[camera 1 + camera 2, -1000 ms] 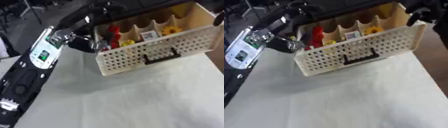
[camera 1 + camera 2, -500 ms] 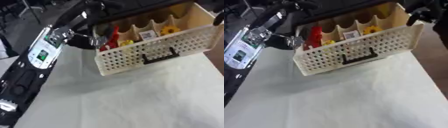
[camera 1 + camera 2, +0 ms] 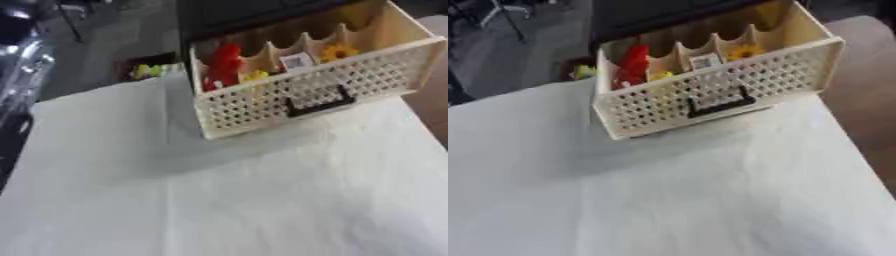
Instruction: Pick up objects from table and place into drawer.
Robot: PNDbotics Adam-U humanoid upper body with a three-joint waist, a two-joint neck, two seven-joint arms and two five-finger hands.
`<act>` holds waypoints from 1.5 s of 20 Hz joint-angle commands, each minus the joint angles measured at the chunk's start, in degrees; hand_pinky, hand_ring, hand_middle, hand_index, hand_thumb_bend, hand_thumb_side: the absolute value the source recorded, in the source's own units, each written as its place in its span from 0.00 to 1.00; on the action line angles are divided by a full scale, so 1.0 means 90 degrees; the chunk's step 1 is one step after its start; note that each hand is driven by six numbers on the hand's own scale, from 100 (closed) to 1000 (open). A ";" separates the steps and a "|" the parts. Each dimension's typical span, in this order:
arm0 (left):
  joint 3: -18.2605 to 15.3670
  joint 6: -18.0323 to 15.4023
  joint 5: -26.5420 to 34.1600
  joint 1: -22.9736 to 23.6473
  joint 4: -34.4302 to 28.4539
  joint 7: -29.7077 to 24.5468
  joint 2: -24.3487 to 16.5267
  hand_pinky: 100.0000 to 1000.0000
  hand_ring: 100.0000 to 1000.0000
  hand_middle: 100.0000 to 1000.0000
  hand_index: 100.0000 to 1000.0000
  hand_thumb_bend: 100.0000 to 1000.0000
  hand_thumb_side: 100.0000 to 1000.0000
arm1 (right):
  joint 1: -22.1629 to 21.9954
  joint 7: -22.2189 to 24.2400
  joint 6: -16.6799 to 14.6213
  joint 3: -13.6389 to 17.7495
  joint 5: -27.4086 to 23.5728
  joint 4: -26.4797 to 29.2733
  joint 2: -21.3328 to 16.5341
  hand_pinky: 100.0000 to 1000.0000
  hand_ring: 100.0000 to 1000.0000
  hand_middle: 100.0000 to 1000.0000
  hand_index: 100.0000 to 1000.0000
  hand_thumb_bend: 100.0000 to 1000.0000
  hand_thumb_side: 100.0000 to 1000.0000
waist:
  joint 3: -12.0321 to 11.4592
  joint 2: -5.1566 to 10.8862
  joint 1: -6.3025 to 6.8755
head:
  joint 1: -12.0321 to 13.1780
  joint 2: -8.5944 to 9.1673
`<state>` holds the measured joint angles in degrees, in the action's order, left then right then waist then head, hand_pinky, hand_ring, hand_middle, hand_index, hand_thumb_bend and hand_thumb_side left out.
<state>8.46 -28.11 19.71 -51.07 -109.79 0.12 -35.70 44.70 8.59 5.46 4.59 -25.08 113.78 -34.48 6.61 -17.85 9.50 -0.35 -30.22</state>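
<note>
Standing open at the far edge of the white-clothed table (image 3: pixel 219 200), the cream perforated drawer (image 3: pixel 262 102) has a black handle (image 3: pixel 721 102) and wavy dividers. Inside sit a red object (image 3: pixel 633 65), small yellow pieces (image 3: pixel 255 76), a yellow flower shape (image 3: pixel 339 51). Only the left eye view shows a silver-and-black arm part (image 3: pixel 22 55); neither hand appears, so whether they are spread or closed cannot be told.

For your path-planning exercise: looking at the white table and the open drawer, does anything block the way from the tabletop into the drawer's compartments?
Nothing visible does. The drawer stands pulled out over the white table, its top open. A red thing and small yellow things already lie in its compartments. Neither hand shows in either view.
</note>
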 commanded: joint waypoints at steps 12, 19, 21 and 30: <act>-0.0821 0.0880 0.1933 0.2691 -0.0534 -0.1786 0.0579 0.46 0.63 0.61 0.75 0.00 0.69 | 0.0071 0.2577 -0.2074 -0.0945 0.0836 -0.0070 -0.1722 0.62 0.78 0.42 0.65 0.00 1.00 | -0.0231 0.0614 -0.0855 | 0.0018 -0.0529; -0.0894 0.1448 0.1520 0.3544 -0.0534 -0.2458 0.1181 0.43 0.60 0.60 0.73 0.00 0.77 | 0.0091 0.4064 -0.2639 -0.1552 0.0553 -0.0706 -0.2096 0.63 0.83 0.46 0.70 0.02 1.00 | -0.0389 0.0761 -0.1120 | -0.0002 -0.0664; -0.0883 0.1548 0.1455 0.3688 -0.0534 -0.2613 0.1307 0.43 0.60 0.59 0.73 0.00 0.78 | 0.0094 0.4363 -0.2668 -0.1714 0.0476 -0.0853 -0.2122 0.63 0.84 0.48 0.71 0.03 1.00 | -0.0417 0.0800 -0.1189 | -0.0010 -0.0708; -0.0819 0.1727 0.1204 0.4084 -0.0534 -0.3030 0.1696 0.41 0.58 0.57 0.71 0.00 0.79 | -0.0075 0.4819 -0.2457 -0.2503 0.0419 -0.1104 -0.2293 0.64 0.89 0.52 0.74 0.03 1.00 | -0.0519 0.0908 -0.1387 | -0.0054 -0.0882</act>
<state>1.16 -12.60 31.03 -13.99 -113.62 -26.61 -20.33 43.47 50.50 -15.71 -17.60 -21.20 104.03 -52.88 1.90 -10.62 -3.14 -0.67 -37.60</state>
